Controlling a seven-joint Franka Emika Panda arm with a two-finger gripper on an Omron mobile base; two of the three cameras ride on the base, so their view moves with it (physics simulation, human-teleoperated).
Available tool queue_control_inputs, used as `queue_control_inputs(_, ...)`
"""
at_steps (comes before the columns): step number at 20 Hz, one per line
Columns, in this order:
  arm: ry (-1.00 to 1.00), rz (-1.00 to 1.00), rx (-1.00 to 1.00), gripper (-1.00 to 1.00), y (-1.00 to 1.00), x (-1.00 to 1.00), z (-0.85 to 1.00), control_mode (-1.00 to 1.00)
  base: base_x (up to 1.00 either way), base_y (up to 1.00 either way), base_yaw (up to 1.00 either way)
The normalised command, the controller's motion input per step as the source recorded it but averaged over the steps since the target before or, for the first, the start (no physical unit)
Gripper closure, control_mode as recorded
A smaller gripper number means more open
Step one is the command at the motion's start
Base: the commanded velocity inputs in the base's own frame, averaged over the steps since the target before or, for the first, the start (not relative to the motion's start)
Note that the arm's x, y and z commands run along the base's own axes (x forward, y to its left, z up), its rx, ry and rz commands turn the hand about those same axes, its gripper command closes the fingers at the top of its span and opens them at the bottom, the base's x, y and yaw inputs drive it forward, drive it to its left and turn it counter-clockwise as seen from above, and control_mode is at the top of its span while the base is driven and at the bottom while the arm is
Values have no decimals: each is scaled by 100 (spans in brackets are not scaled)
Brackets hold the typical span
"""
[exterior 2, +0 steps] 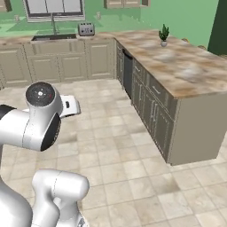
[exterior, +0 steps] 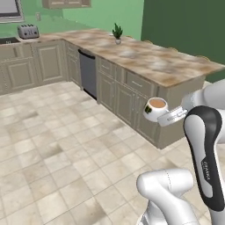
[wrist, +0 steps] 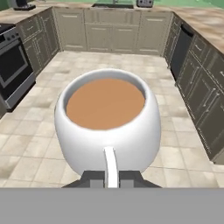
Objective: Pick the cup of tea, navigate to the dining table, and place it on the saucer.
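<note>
The cup of tea (exterior: 156, 108) is a small white rounded cup with a dark mark on its side and brown tea inside. It hangs in the air above the tiled floor, well to the left of the dining table (exterior: 176, 66), a long counter with a beige-brown marbled top. My gripper (exterior: 169, 116) is shut on the cup's handle. In the hand view the cup of tea (wrist: 107, 118) sits upright just past my gripper (wrist: 110, 177), whose fingertips clamp the thin white handle. The saucer is out of view.
A small potted plant (exterior: 117, 33) stands on the table's far end. A dark dishwasher (exterior: 88, 72) sits in its cabinets. A toaster (exterior: 27, 30) and sink (exterior 2: 53, 37) are on the back counter. An oven (wrist: 13, 74) shows on the left of the hand view. Tiled floor (exterior: 52, 145) lies between.
</note>
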Motion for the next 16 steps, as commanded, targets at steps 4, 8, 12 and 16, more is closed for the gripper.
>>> queue_control_inputs(4, 0, 0, 0, 100, 0, 0, 0, 100, 60, 0, 8)
queue_control_inputs(8, 0, 0, 0, 100, 0, 0, 0, 100, 56, 0, 7)
queue_control_inputs(12, 0, 0, 0, 100, 0, 0, 0, 100, 53, 0, 6)
queue_control_inputs(16, 0, 0, 0, 100, 0, 0, 0, 100, 55, 0, 5)
